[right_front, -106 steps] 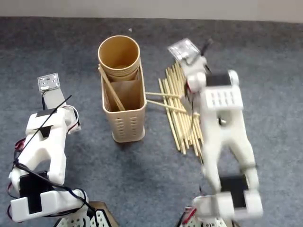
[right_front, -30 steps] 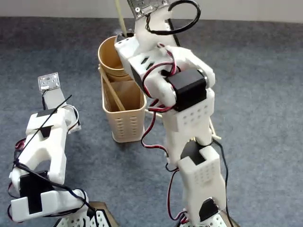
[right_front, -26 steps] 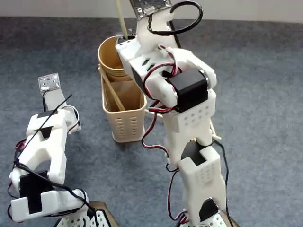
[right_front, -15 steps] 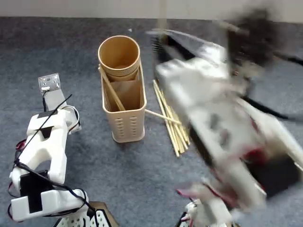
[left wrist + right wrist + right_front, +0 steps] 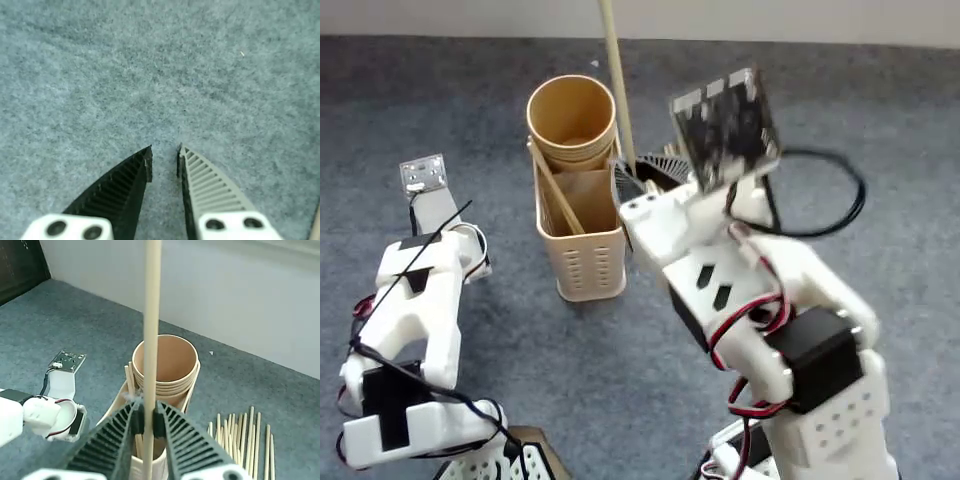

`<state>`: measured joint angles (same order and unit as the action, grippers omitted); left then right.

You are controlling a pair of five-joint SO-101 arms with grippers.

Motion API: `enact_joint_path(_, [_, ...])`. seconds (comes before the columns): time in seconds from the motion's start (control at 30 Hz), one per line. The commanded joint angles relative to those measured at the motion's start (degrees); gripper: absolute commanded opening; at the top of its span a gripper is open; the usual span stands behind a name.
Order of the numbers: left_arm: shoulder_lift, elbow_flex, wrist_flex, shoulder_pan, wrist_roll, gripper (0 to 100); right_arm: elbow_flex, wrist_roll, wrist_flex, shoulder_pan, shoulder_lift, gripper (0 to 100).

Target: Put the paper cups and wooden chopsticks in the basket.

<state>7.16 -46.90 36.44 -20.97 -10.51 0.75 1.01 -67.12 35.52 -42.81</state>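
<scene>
— Where was the right hand, and what did it do?

— The right hand [image 5: 146, 415] was pinching one chopstick [image 5: 152, 315] between its two fingers. The chopstick stood almost upright. In the high view it rose from the hand up to the top edge of the frame, and the hand was near the middle, just beside the right wall of the basket [image 5: 585, 255].

— And the basket itself?

— It stood on the grey surface [image 5: 150, 60], a little left of the middle of the frame in the high view. The paper cups [image 5: 571, 115] were stacked one inside another in its upper compartment. In the compartment below the cups, the leaning chopsticks [image 5: 555, 192] rested tilted against the wall. I could not tell how many they were.

— Were other sticks outside?

— Yes. The loose chopsticks [image 5: 250, 435] lay flat on the surface beside the basket, close together and nearly parallel, apart from the hand.

— What about the left hand?

— The left hand [image 5: 164, 150] pointed down at the bare surface with its fingers spread a little and nothing between them. Its arm [image 5: 420, 290] was at the left of the frame in the high view, well apart from the basket.
</scene>
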Motion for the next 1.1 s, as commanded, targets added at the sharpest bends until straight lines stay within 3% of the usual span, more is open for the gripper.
enact_joint_path(0.0, [0.22,0.22,-0.79,1.1,0.79,11,31.69,1.93,32.22,0.57,-8.13,0.6])
enact_joint_path(0.33, [0.22,0.22,-0.79,1.1,0.79,11,28.09,2.37,43.56,4.97,5.14,0.6])
enact_joint_path(0.6, [0.22,0.22,-0.79,1.1,0.79,11,28.26,2.64,41.63,2.15,8.22,0.8])
enact_joint_path(0.73, [0.22,0.22,-0.79,1.1,0.79,11,28.0,2.73,38.73,-1.54,7.69,12.5])
enact_joint_path(0.87, [0.22,0.22,-0.79,1.1,0.79,11,28.79,7.74,37.93,-1.98,4.0,26.8])
enact_joint_path(1.07, [0.22,0.22,-0.79,1.1,0.79,11,30.11,7.03,34.95,-2.77,-1.36,24.8])
